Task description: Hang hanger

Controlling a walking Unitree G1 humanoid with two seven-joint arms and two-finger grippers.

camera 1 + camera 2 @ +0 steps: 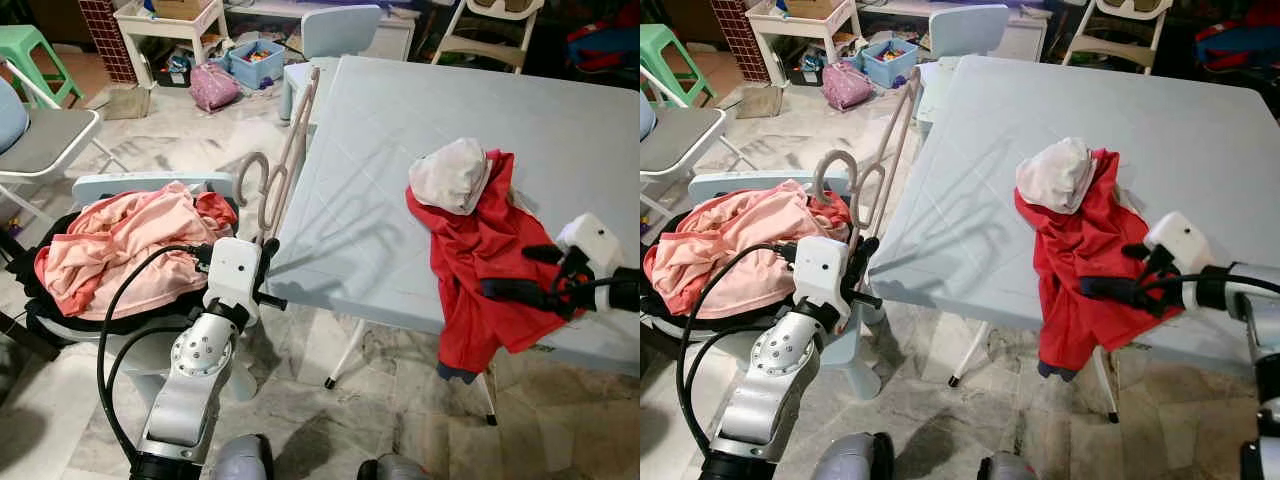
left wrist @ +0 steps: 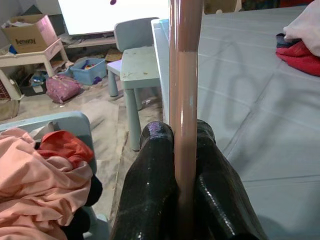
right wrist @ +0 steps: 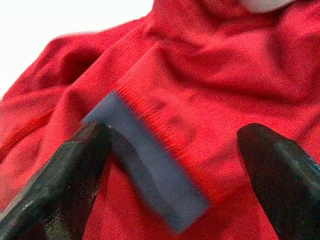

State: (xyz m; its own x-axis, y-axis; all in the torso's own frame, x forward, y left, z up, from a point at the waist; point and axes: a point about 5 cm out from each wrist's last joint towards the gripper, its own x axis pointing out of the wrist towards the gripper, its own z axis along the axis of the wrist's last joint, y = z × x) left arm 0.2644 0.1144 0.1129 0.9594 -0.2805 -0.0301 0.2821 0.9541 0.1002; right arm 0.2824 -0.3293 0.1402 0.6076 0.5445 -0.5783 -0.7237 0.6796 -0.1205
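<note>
Pale blue table [image 1: 400, 180], my landmark, in a cluttered tiled room. Beside its left edge I see my left gripper [image 1: 262, 262], fingers pressed tight around the pink hanger [image 1: 285, 165], which rises along that edge, hook low. Beyond it, further from the table: a chair with pink clothes [image 1: 120, 245]. Over the table's near edge hangs a red garment [image 1: 480, 260] with a white cloth [image 1: 450, 175] on top; my right gripper [image 1: 520, 272] sits against the garment, fingers spread.

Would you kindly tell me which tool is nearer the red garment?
Right. The right tool is open at the red garment on the table's edge; the left tool is off the table's left side, clamped on the hanger.
</note>
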